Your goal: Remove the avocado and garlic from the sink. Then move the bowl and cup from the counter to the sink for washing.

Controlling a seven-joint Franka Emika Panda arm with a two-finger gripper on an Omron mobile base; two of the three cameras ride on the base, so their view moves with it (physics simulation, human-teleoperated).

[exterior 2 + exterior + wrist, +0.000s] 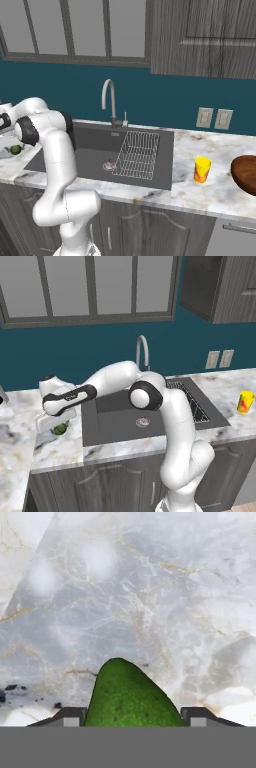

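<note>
My gripper (59,431) is shut on the dark-green avocado (60,429), just above the marble counter left of the sink (115,432). In the hand view the avocado (131,697) sits between the two finger tips, with the gripper (131,719) pointing down at the marble. From the right base view the avocado (16,149) shows at the far left. The pale garlic (143,421) (108,164) lies in the sink (87,161) near the drain. The yellow cup (245,402) (202,170) stands on the right counter, and the brown bowl (246,172) sits beyond it at the frame's edge.
A wire rack (137,155) fills the sink's right side. The curved steel faucet (109,100) rises behind the basin. Marble counter (20,441) stretches left of the sink under the hand. Two wall outlets (214,118) are on the blue backsplash.
</note>
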